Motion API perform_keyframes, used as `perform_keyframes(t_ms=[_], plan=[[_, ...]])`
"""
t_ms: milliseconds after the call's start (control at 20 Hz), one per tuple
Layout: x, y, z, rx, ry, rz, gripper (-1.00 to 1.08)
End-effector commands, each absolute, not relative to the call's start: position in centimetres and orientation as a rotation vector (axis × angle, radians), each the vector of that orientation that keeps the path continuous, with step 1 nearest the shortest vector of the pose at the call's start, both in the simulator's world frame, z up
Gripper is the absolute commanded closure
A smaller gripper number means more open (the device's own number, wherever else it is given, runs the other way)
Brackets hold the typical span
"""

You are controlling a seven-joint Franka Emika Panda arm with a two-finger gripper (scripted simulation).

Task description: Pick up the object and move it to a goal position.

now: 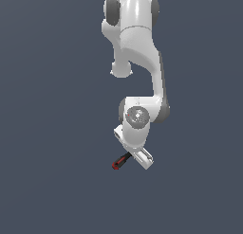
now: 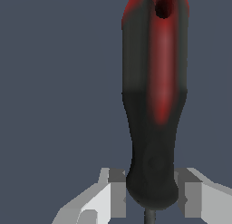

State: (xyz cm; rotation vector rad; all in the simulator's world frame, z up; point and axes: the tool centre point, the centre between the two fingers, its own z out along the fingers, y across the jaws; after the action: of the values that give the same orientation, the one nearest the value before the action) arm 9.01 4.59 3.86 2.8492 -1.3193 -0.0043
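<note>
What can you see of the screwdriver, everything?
The screwdriver has a rounded handle, black with red panels and a dark hole near its butt end; it looks like moulded plastic. A thin dark shaft just starts at the narrow end, between the fingers. The fingers flank that narrow end closely on both sides, holding it. In the exterior view it sticks out from the gripper, tilted, handle pointing toward that view's lower left. Whether it rests on anything is unclear.

The screwdriver (image 2: pixel 154 109) has a black handle with red panels and a thin dark shaft. The arm (image 1: pixel 140 48) is glossy white with grey joints; the gripper (image 2: pixel 152 200) is white-grey against plain slate-blue.
</note>
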Motion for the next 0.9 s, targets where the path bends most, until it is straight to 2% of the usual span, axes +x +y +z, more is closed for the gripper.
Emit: perform_keyframes(t_ms=[0, 850], plan=[[9.1, 5.8, 5.6, 2.851, -1.318, -0.001, 1.08], [9.6, 16.5, 21.4, 2.850, -1.320, 0.001, 1.08]])
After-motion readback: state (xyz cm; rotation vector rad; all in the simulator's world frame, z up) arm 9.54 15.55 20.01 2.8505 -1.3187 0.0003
